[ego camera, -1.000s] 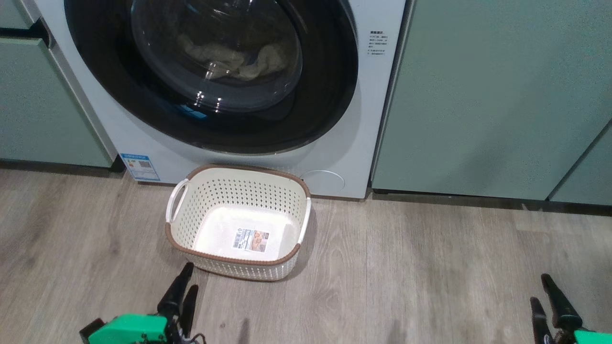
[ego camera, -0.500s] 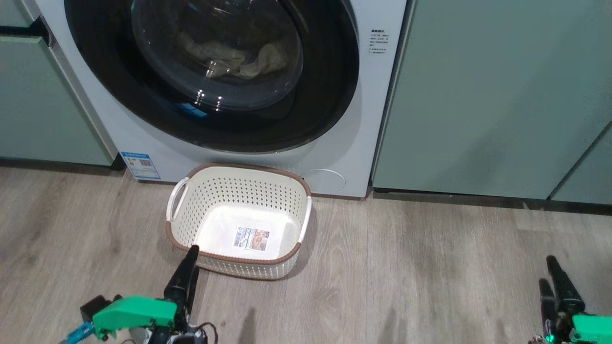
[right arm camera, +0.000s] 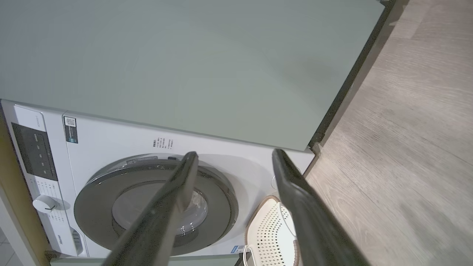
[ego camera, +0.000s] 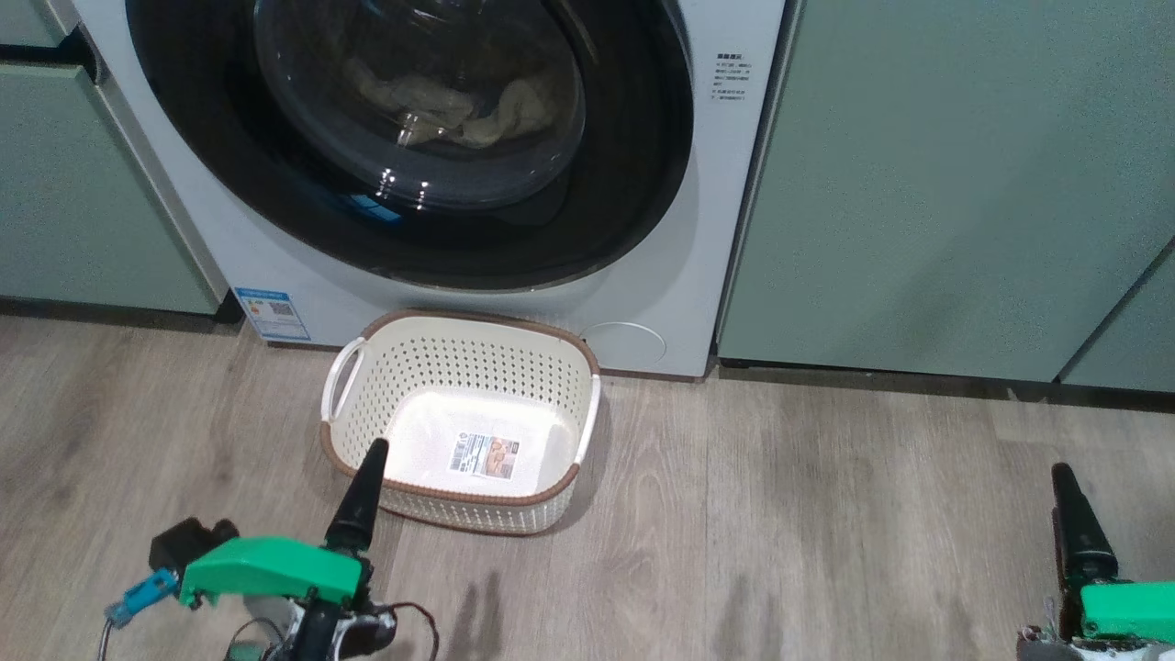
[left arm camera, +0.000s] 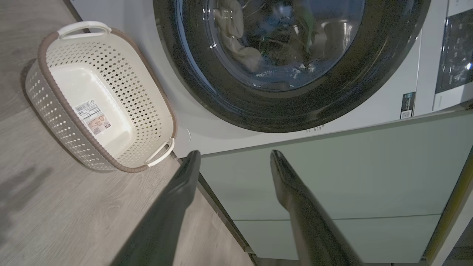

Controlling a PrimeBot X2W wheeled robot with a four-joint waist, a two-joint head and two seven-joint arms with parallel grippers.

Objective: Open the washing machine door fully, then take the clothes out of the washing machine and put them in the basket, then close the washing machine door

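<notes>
The left gripper [left arm camera: 234,156] stands with its two long dark fingers spread wide and nothing between them; in the head view one finger's tip lines up with the near left corner of the small cream perforated plastic basket [ego camera: 477,367] (whether it touches the brown rim cannot be told from there, though the left wrist view shows both fingers apart from the basket). The right gripper [right arm camera: 234,153] is likewise spread wide and holds nothing, hovering at the lower right of the head view, well apart from the basket, with a broad stretch of grey wood-plank floor [ego camera: 826,514] between them. The basket sits on that floor just in front of the big white front-loading washing machine [ego camera: 725,239], its far rim near the machine's lower front edge and the label on its bottom in plain sight. The large round washing machine door [ego camera: 643,193], glossy black rim around a bulging clear glass bowl, lies shut against the machine. The soft pale-yellow clothes [ego camera: 459,115] rest inside the drum, seen through the glass. Flat sage-green cabinet doors [ego camera: 918,184] flank the machine on both sides, their lower edges meeting the floor along a dark kickboard gap.
</notes>
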